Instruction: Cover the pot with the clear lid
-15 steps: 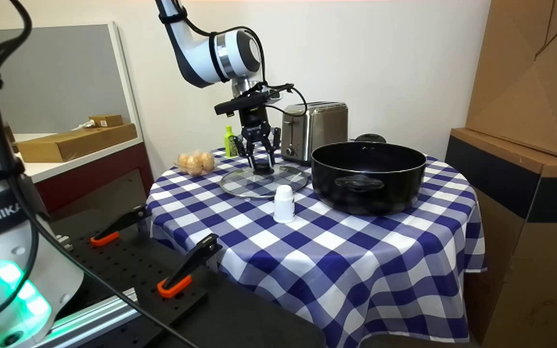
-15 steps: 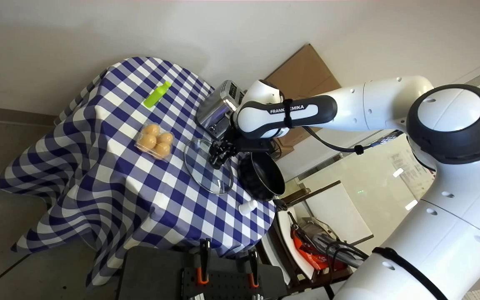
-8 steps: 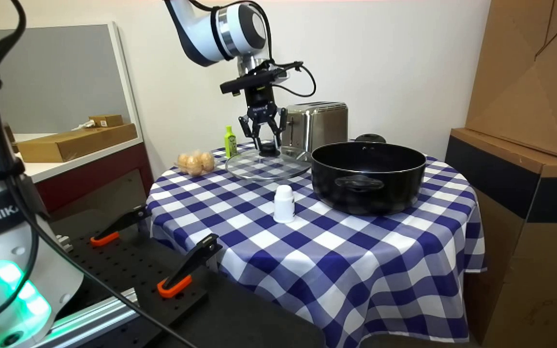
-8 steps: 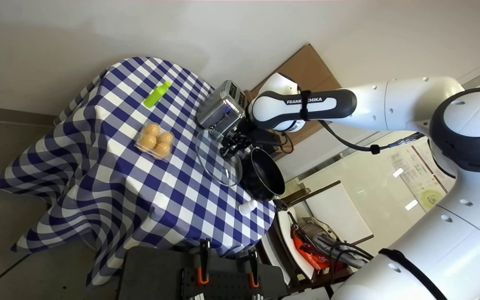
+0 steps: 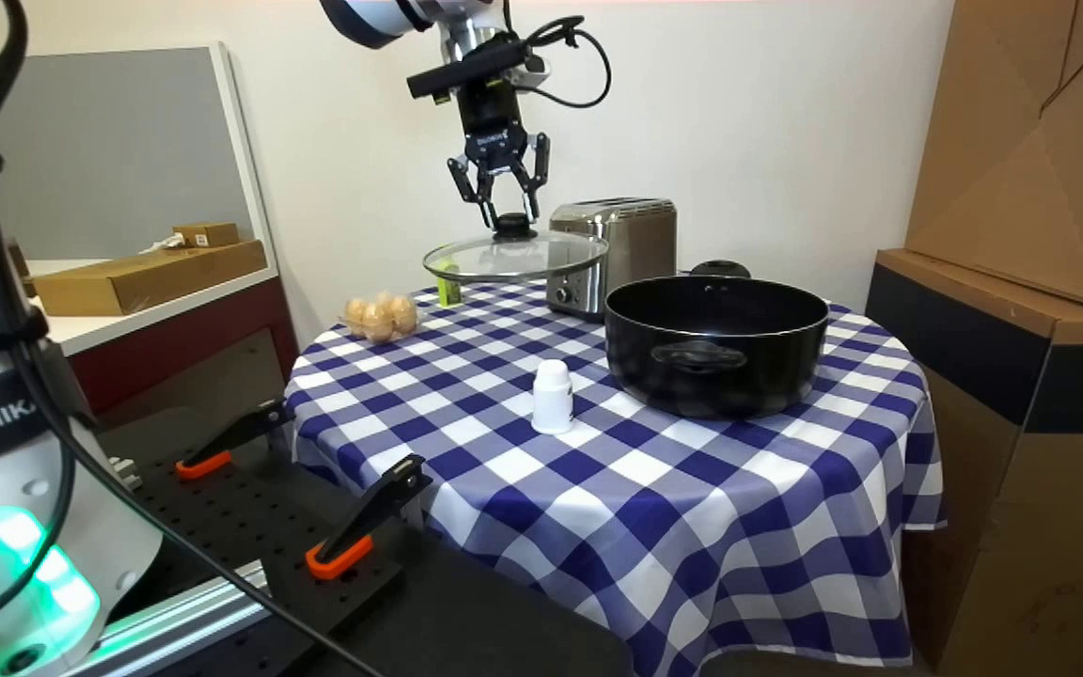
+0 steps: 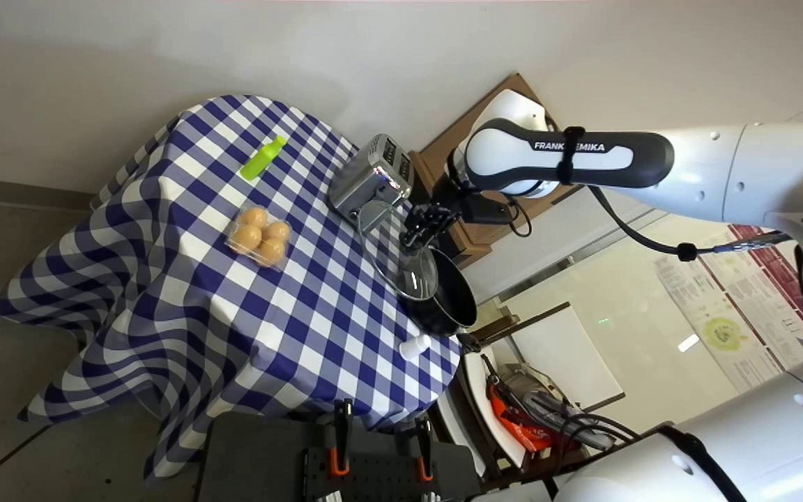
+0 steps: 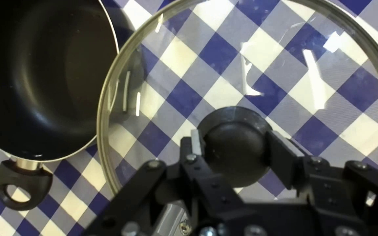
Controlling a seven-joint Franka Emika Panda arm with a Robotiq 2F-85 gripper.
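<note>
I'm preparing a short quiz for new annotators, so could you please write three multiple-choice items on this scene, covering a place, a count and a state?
1. Where is the clear lid?
A. Raised above the tablecloth
B. Lying flat on the tablecloth
C. Underneath the tablecloth

2. How many eggs can be counted?
A. Two
B. Seven
C. Four

3. What state is the pot in?
A. Tipped on its side
B. Upright, lid not on it
C. Upside down

1: A, since in an exterior view the clear lid hangs from the pincer, which grips its dark knob.
2: C, since an exterior view shows four round eggs grouped together.
3: B, since the pot stands upright in both exterior views and the wrist view looks into its dark inside.
</note>
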